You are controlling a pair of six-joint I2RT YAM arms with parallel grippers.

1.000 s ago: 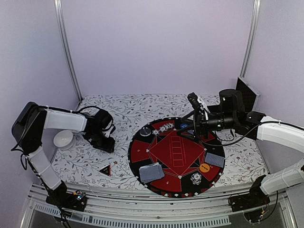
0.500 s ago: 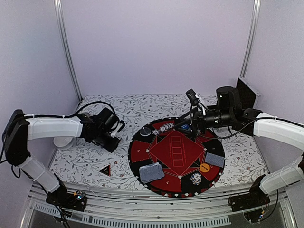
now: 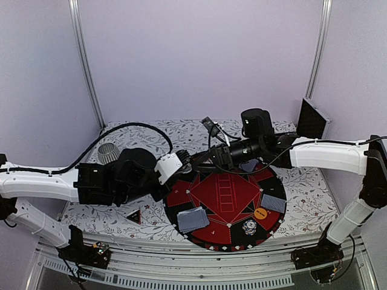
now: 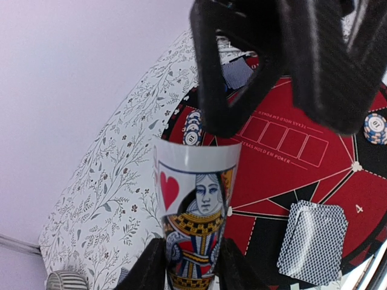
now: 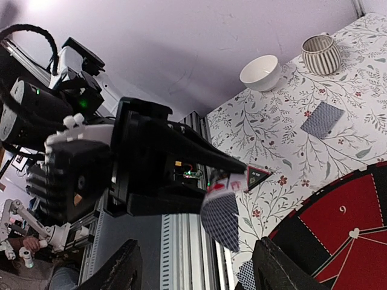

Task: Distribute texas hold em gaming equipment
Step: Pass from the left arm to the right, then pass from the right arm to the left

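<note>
A queen of hearts card [image 4: 196,217] stands bowed between the fingers of my left gripper [image 4: 192,266], which is shut on it. Seen from the right wrist, its grey-blue back [image 5: 221,219] hangs from the left gripper's tip. My right gripper [image 5: 202,266] is open, one finger on each side of the card, not touching it. Both grippers meet over the far-left rim of the mat [image 3: 224,193]: left gripper [image 3: 184,162], right gripper [image 3: 204,158]. Card stacks [image 3: 193,219] [image 3: 273,203], chips [image 3: 250,227] and an orange disc [image 3: 260,213] lie on the mat. The black-red triangle [image 3: 133,215] is left of it.
A striped cup [image 3: 107,153] stands at the back left, with a white bowl [image 5: 261,71] beside it. One loose card [image 5: 322,119] lies face down on the floral cloth near them. A black box [image 3: 311,119] leans at the back right.
My left arm swung from the left side of the table to the mat's rim, carrying the card. My right gripper moved left to meet it and its jaws narrowed.
</note>
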